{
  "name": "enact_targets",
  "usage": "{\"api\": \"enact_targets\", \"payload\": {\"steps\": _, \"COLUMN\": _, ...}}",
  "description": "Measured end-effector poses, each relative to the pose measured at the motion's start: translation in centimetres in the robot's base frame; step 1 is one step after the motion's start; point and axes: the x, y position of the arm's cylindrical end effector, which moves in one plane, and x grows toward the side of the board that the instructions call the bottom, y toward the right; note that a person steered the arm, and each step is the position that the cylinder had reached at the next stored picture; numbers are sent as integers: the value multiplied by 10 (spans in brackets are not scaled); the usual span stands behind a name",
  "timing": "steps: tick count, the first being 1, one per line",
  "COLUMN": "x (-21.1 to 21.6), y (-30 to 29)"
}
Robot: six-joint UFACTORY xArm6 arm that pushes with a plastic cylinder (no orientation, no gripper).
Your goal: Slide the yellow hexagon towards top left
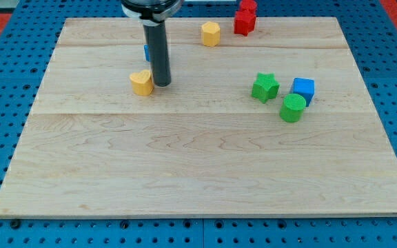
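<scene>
The wooden board (205,186) lies bare along the view's bottom. My tip (161,84) has no claw; it touches one yellow heart-like block (142,82). One yellow hexagon (211,33) sits near the top edge, beside two red blocks (245,19). Right: green star (265,87), green cylinder (293,108), blue cube (303,89). Another blue block (146,52) hides behind the rod.

Tip (161,84) – right of heart (142,82).
</scene>
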Motion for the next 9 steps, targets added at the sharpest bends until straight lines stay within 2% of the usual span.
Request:
{"api": "enact_targets", "payload": {"steps": 1, "x": -62, "y": 104}}
{"api": "enact_targets", "payload": {"steps": 2, "x": -111, "y": 129}}
{"api": "enact_targets", "payload": {"steps": 4, "x": -128, "y": 9}}
{"api": "enact_targets", "payload": {"steps": 5, "x": -142, "y": 63}}
{"api": "enact_targets", "payload": {"steps": 6, "x": -156, "y": 30}}
{"api": "enact_targets", "payload": {"steps": 9, "x": -146, "y": -20}}
